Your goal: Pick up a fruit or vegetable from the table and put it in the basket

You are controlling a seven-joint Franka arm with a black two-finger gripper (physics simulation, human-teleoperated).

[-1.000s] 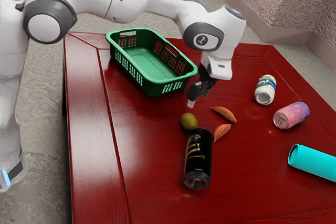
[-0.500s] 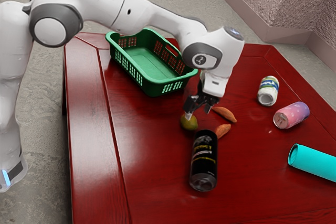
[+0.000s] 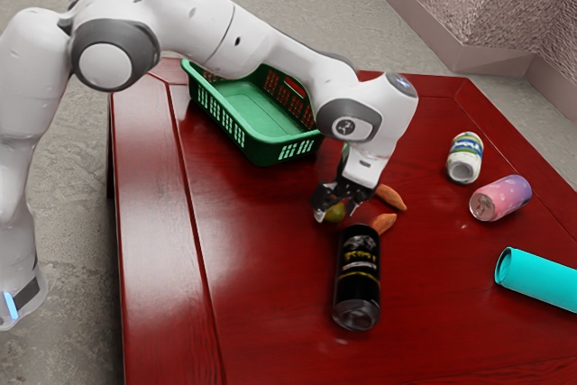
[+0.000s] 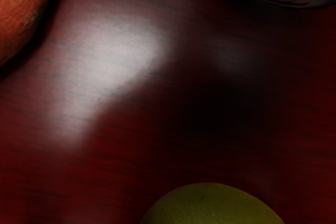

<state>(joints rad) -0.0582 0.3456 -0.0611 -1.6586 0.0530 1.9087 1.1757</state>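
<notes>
Polished red wood made up the desk [image 3: 261, 313] beneath us, and the round green fruit [image 4: 212, 206] could have rolled away if our black fingers [image 3: 334, 214] met it unevenly, or slipped out if they closed off its middle. They stood spread, with the fruit low between them, near the black cylindrical can [image 3: 358, 279], which a sideways swing might have knocked.
</notes>
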